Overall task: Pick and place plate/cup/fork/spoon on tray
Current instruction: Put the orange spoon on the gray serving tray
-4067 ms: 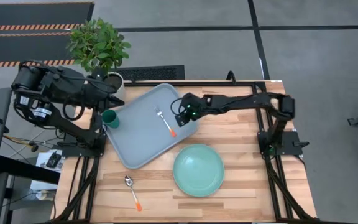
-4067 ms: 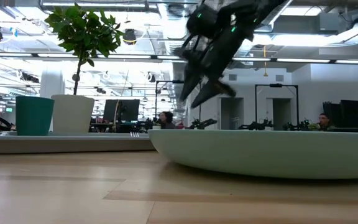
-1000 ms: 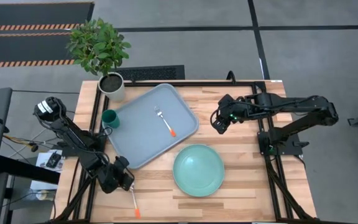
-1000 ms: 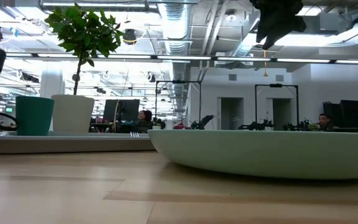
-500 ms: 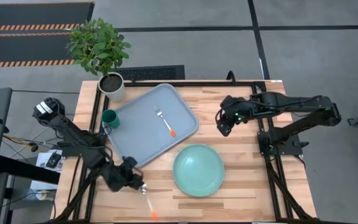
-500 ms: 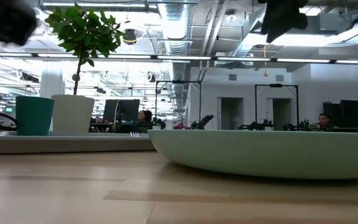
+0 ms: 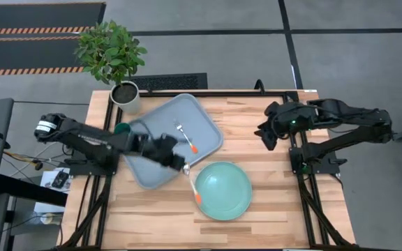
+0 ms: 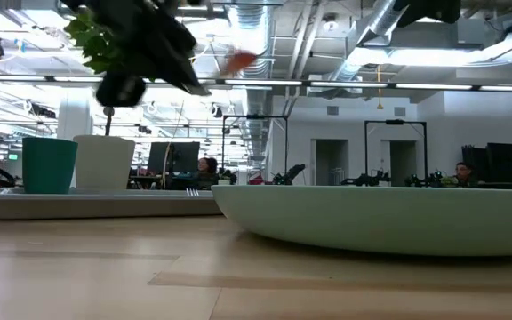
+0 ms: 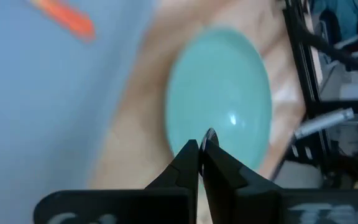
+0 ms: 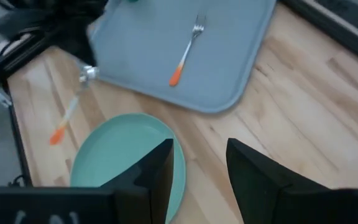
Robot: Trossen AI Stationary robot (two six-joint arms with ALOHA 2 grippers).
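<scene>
Spoon (image 7: 192, 183) lifted off tabletop, pinched in left hand (image 7: 181, 164) near tray (image 7: 145, 174). Fork (image 7: 185, 137), cup (image 7: 122, 129) already aboard; plate (image 7: 223, 190) left. Right hand (image 7: 265, 134) parted, empty.

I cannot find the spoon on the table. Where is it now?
The spoon hangs from the left gripper in the high view, between the tray and the plate.

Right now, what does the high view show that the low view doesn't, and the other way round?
Only the high view shows the fork lying on the tray and the right gripper beyond the plate. Only the low view shows people in the room behind. Both show the plate, cup and plant pot.
</scene>
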